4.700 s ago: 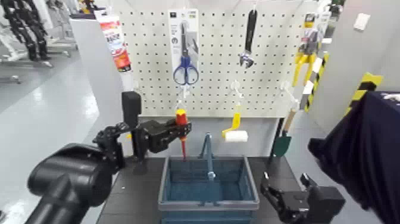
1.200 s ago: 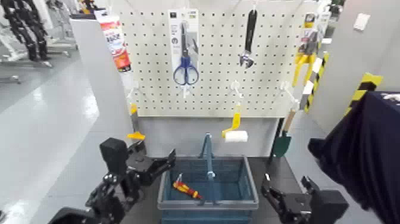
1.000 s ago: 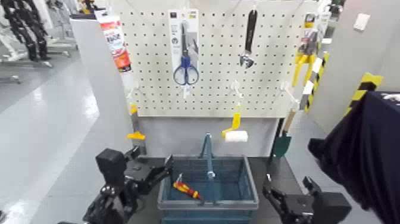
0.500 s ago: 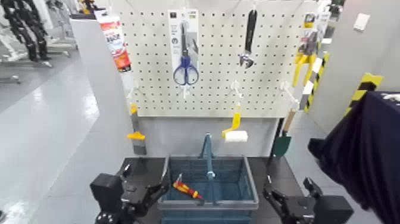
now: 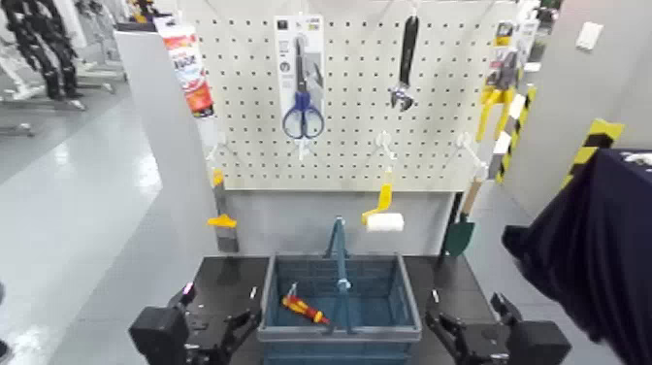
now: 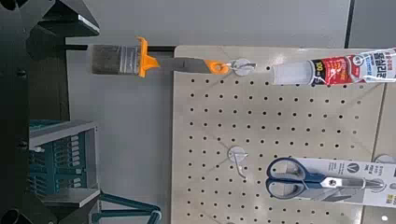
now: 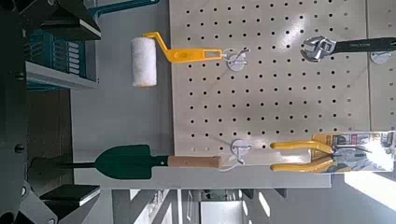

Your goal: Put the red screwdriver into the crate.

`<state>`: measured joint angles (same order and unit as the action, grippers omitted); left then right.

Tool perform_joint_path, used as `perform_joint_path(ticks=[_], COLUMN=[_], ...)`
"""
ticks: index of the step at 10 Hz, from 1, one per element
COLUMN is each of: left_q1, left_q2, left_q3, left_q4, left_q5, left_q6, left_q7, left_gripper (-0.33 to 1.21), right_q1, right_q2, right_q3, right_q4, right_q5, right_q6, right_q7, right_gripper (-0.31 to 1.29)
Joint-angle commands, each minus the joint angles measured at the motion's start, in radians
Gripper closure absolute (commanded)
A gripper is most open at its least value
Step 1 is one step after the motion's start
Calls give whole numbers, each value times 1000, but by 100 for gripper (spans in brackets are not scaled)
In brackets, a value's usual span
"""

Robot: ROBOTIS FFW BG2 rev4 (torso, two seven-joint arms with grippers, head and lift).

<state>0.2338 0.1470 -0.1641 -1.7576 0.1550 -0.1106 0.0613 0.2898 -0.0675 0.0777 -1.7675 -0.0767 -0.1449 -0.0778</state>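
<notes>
Grippers sit nearest, low at the table's front edge: the left gripper (image 5: 236, 325) beside the crate's left corner with its fingers spread and holding nothing, the right gripper (image 5: 448, 335) by the right corner, likewise spread. Beyond them, the red screwdriver (image 5: 304, 309) lies on the floor of the crate (image 5: 340, 335), left of the central handle, so the placing looks done. Good practice now is to draw the left arm clear without bumping the rim. Farthest, the pegboard (image 5: 349, 116) holds blue-handled scissors (image 5: 302, 115).
</notes>
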Motion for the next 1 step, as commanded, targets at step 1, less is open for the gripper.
perform_joint_path(ticks=[1], left_q1=[7], left_q2=[-3], left_q3=[2], left_q4=[-2], left_q5=[0], left_q6=[-9], left_q7=[9], left_gripper=[9], right_q1=[2], right_q2=[6], right_q3=[-6], right_q4=[0], right_q5=[5], right_q6=[5], right_q7=[18], right_gripper=[14])
